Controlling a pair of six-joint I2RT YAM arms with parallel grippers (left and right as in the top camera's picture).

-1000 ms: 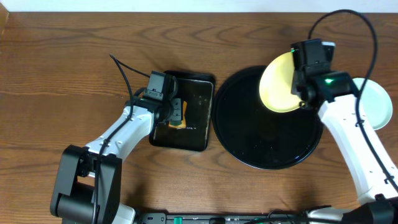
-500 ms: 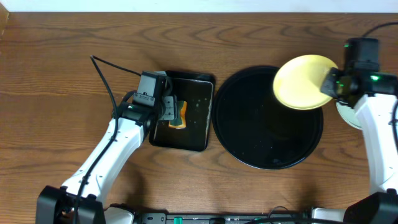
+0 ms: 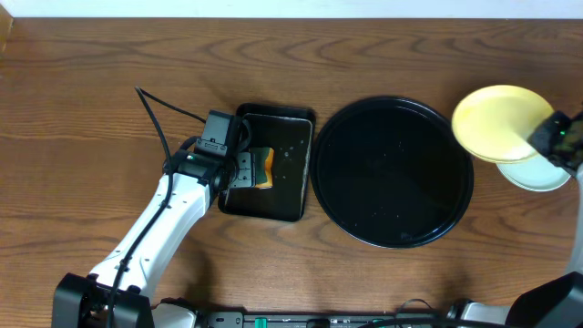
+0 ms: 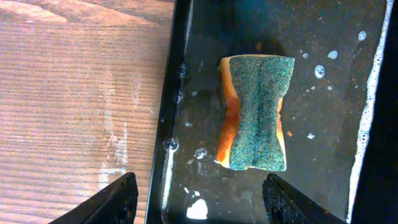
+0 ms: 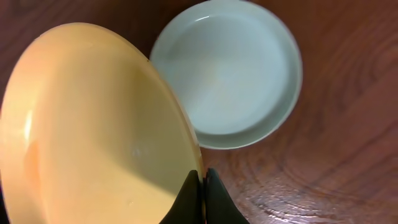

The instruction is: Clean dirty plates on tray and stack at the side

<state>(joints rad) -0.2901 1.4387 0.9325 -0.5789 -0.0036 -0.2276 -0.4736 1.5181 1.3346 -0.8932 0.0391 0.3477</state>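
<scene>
Sponge (image 4: 256, 112): green scouring face up, orange body, narrowed at the middle, lying flat in a wet rectangular black tray (image 4: 323, 130) flecked with foam. Wooden table (image 4: 74, 93) at left. Left gripper (image 4: 202, 202): fingertips spread wide, clear of the sponge.

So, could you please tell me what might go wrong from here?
The right gripper pinches the pale yellow round plate only at its rim, tilted; it could slip. It sits off-centre over the pale mint-green round plate, so it may land askew. The open left gripper straddles the rim of the rectangular black tray, which a finger might strike.
</scene>
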